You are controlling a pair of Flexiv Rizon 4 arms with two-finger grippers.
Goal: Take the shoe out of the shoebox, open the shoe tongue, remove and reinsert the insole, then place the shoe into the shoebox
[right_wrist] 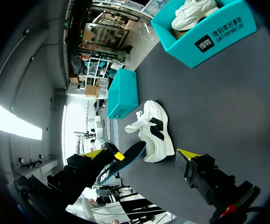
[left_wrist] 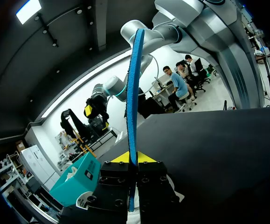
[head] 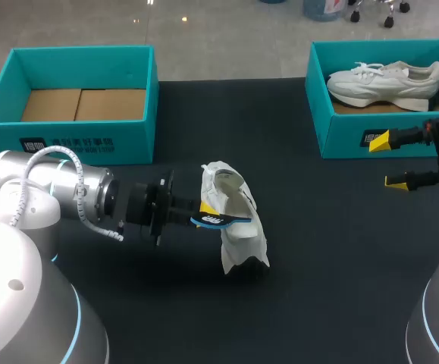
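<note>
Head view: insole (head: 221, 221) is clamped by left end effector (head: 206, 208) at 9 o'clock of shoe (head: 242, 231); right end effector (head: 388, 161) is spread, empty; unbraced shoe could be toppled on reinsertion.

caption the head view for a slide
Left jaws shut on the blue insole beside the white shoe, right jaws open.

Overhead head view and low right wrist view (fisheye) share the shoe (head: 246, 235).
</note>
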